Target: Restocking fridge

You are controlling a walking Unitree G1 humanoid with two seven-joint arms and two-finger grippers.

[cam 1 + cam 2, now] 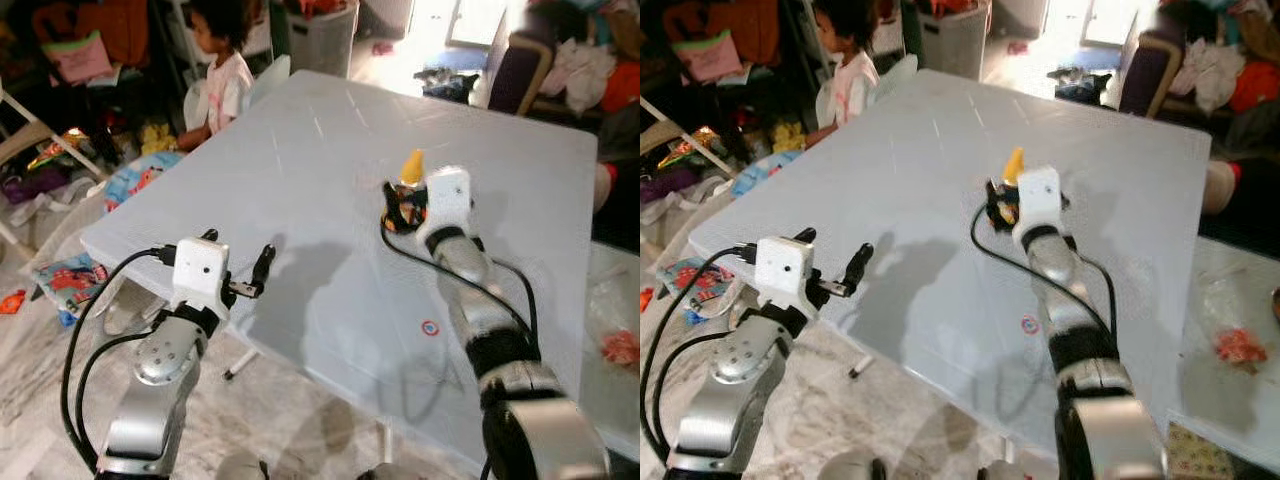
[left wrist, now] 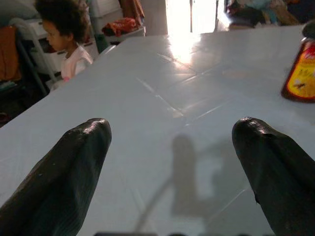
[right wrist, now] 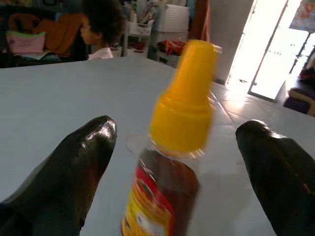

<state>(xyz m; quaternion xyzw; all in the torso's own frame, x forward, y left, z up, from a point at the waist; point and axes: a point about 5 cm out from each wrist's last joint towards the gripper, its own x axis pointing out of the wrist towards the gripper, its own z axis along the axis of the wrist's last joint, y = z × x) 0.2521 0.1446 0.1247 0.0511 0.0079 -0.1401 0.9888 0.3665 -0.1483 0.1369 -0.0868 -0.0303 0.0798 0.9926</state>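
The sauce bottle wears a red and yellow label, but its print blurs and no word comes clear. A small round sticker sits on the table, its marking too tiny to read.

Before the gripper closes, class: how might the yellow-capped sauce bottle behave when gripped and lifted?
The sauce bottle looks tall and narrow, so a nudge from the open right gripper could tip it. Its dark contents reach the neck, so it is probably fairly heavy. The glossy label may be slippery.
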